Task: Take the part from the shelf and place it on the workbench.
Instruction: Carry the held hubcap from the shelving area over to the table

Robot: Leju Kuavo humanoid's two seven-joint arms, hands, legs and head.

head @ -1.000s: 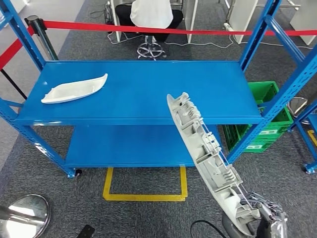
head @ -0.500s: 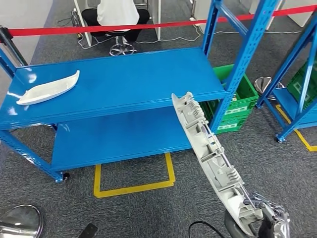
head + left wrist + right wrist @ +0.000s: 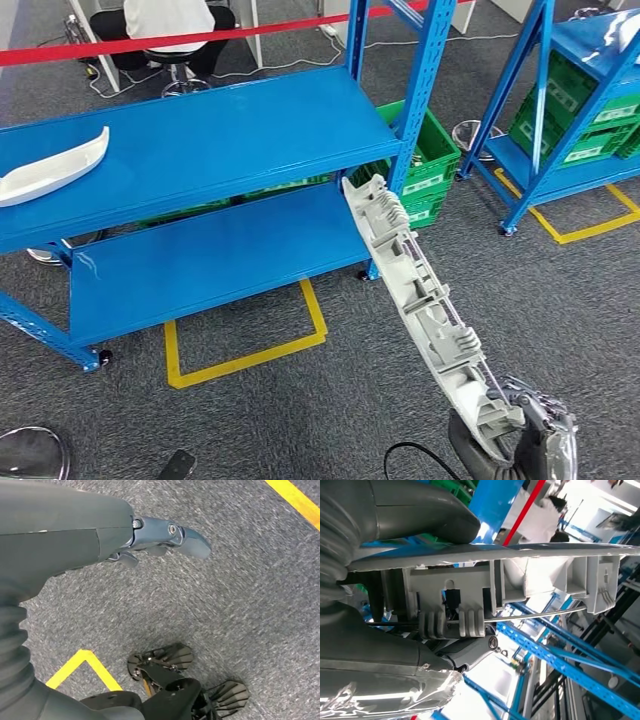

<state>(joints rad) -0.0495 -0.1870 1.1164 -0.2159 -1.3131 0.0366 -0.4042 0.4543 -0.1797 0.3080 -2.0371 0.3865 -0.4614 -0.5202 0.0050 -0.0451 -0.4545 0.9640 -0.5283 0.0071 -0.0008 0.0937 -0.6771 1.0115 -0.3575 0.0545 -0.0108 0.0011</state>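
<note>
While the right hand (image 3: 537,440) clamps one end of the long grey ribbed trim part (image 3: 423,300), held out over the carpet clear of the blue shelf (image 3: 226,130), the pickup looks done; carrying and placing remain, with no workbench visible. A white part (image 3: 49,170) lies on the shelf. Green crates (image 3: 423,165) sit behind, contents unclear. The left hand (image 3: 158,535) hangs with fingers apart, holding nothing.

matt grey plastic part (image 3: 423,300), glossy blue metal shelf (image 3: 211,140), rough grey carpet (image 3: 302,420).
</note>
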